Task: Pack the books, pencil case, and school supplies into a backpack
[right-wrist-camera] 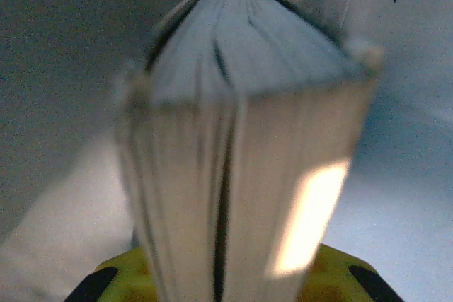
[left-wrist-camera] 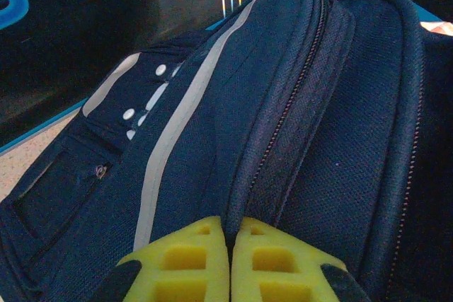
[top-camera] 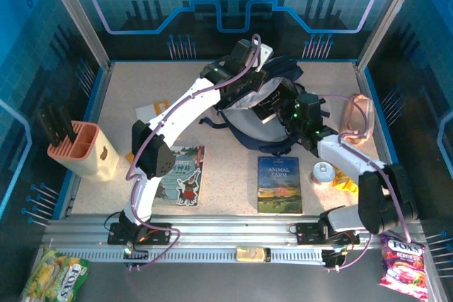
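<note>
Well back on the bench (top-camera: 233,157), at the middle of its far edge, lies the backpack (top-camera: 277,146), mouth open and pale lining showing. The left gripper (left-wrist-camera: 230,263) is pinched tight on a ridge of navy fabric beside the zip, its yellow fingers (left-wrist-camera: 187,263) almost meeting. The right gripper (right-wrist-camera: 223,281) clamps a third book (right-wrist-camera: 233,139) by its lower end, page edges facing the wrist camera. From above, this book sits in the backpack's mouth, against the lining.

Two more books lie flat towards the near edge. The teal book (top-camera: 185,173) is left of centre, partly under the left arm's elbow. Animal Farm (top-camera: 279,184) is right of centre, apart from the backpack. The pencil case (top-camera: 356,118) rests by the right edge, just beside the right arm. The orange pad (top-camera: 161,106) lies left of the backpack, touching a white sheet (top-camera: 147,112).

A pink rack (top-camera: 74,143) stands near the left edge. A can (top-camera: 323,172) sits right of Animal Farm.
</note>
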